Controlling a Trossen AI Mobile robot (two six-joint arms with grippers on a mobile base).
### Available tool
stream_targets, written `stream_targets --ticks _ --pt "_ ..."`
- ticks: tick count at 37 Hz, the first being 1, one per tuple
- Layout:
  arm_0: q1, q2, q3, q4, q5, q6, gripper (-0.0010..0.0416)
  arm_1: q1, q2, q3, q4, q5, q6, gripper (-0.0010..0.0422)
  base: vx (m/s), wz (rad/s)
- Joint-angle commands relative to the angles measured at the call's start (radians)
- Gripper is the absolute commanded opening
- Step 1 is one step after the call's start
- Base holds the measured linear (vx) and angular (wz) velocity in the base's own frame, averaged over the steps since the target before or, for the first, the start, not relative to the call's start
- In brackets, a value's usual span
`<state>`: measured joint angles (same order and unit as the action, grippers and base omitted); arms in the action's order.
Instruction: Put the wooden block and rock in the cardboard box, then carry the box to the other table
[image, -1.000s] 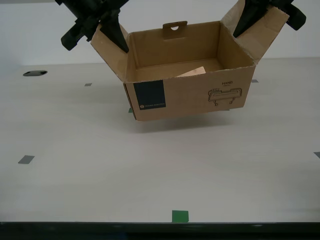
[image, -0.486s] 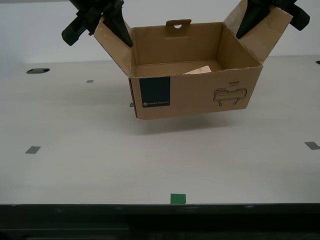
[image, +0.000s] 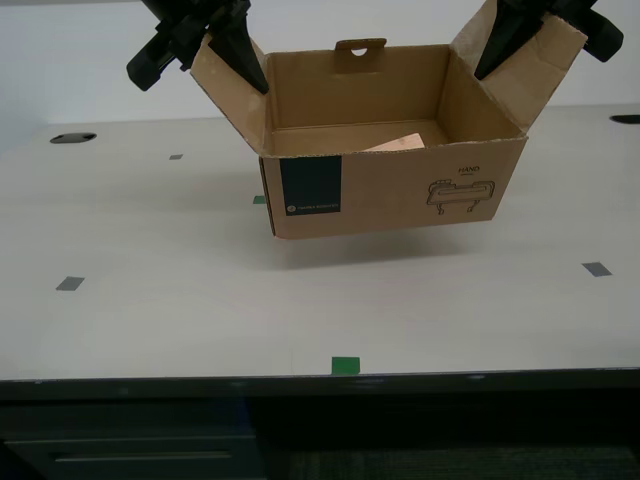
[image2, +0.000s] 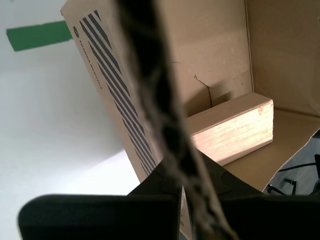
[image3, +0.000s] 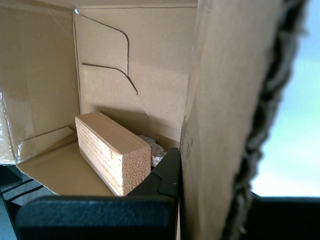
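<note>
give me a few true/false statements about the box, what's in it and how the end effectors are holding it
1. The cardboard box hangs above the table, not resting on it. True: its shadow lies apart from its base.
2. The wooden block lies on the table beside the box. False: it is inside the box.
3. My first end effector is shut on a side flap. True.
4. The rock sits inside the box next to the block. True.
5. My second end effector is open and clear of the box. False: it is clamped on a flap edge.
6. The box's dark blue label faces away from the exterior view. False: it faces that camera.
</note>
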<state>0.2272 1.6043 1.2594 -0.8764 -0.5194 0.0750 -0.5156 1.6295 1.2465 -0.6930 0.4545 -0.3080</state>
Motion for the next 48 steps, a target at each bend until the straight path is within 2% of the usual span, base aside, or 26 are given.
stream_targets --ticks 1,27,37,48 --pt "0.003 -0.001 0.002 0.004 -0.021 0.002 -0.0001 -0.003 -0.001 -0.001 0.01 0.025 0.009 -0.0001 -0.078 -0.007" --pt "0.004 -0.001 0.002 0.003 -0.021 0.005 -0.0001 -0.003 -0.001 -0.001 0.019 0.026 0.014 -0.0001 -0.092 0.002" --pt "0.006 -0.001 0.002 0.001 -0.021 0.013 -0.0001 -0.003 -0.001 -0.001 0.019 0.026 0.033 -0.0001 -0.112 0.046" --pt "0.009 -0.001 0.002 0.013 -0.021 0.021 -0.0001 -0.003 -0.001 -0.001 0.031 0.026 0.085 -0.0001 -0.135 0.094"
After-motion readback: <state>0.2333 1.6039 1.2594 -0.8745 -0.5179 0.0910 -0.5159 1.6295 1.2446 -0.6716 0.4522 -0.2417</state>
